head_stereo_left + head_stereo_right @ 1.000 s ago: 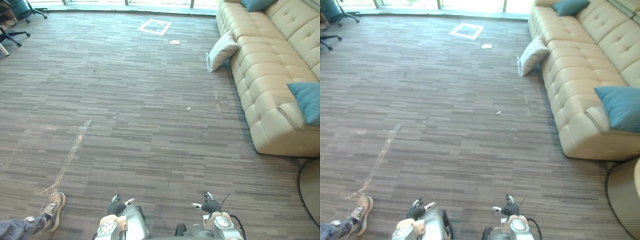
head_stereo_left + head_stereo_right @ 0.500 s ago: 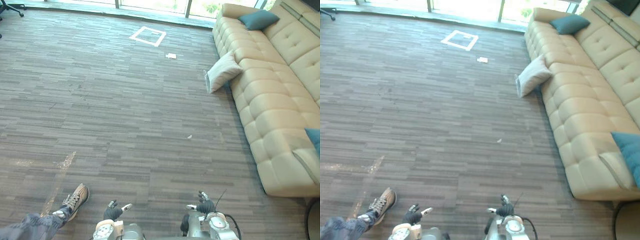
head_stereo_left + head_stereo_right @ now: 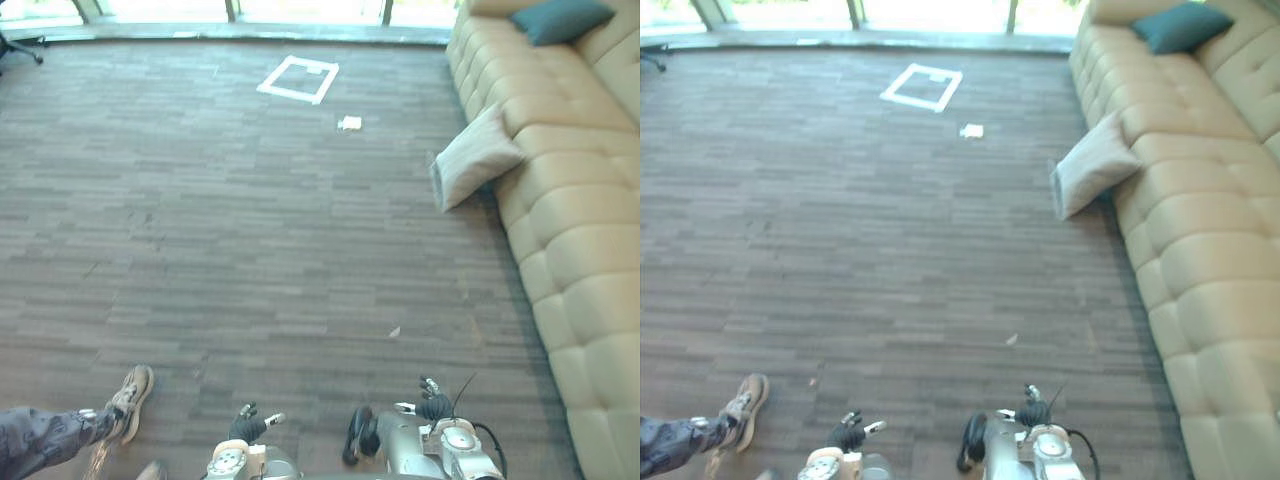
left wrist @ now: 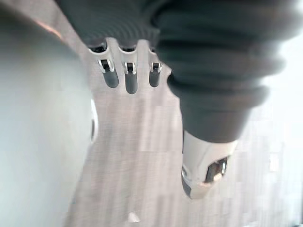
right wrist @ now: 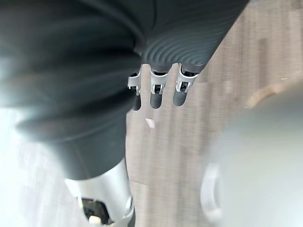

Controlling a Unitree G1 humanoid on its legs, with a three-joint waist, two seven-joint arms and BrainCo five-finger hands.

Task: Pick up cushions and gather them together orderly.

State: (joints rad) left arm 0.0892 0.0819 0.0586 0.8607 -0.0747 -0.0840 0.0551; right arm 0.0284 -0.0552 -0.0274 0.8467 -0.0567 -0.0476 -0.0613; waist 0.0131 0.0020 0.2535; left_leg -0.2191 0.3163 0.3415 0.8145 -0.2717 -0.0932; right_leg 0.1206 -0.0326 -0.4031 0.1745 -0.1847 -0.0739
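Pale cushion (image 3: 476, 157) against the sofa (image 3: 585, 210), well apart from fingers (image 5: 156, 96).

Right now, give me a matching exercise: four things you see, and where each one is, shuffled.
1 white cushion
2 teal cushion
3 tape square
4 shoe

A flat on the far floor
B up on the sofa seat
C on a person's foot
D leaning against the sofa's front

Pairs: 1-D, 2-B, 3-A, 4-C

No legible text or signs
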